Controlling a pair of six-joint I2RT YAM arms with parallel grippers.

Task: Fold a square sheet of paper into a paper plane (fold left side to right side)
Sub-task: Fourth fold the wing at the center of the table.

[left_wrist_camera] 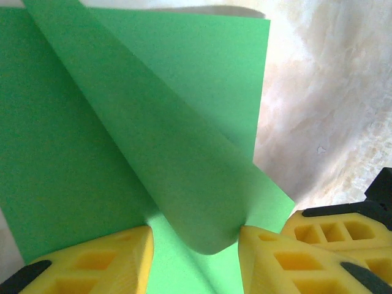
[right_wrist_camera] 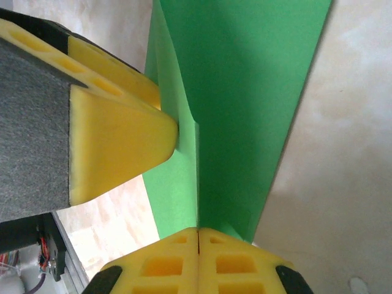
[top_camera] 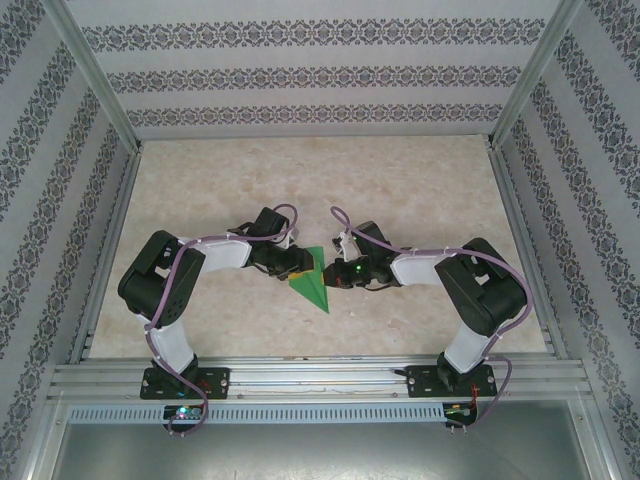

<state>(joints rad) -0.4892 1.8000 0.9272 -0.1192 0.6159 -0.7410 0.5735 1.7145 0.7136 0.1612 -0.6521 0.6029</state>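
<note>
At the middle of the table [top_camera: 400, 190], paper plane [top_camera: 312, 282], tip toward the table's near edge; astride it, left gripper [left_wrist_camera: 196, 260], fingers spread; right gripper [right_wrist_camera: 198, 237] pressed together, pinching its crease.

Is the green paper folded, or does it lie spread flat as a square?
Folded. From above the green paper forms a narrow pointed shape, and the left wrist view shows a flap curling over another layer.
</note>
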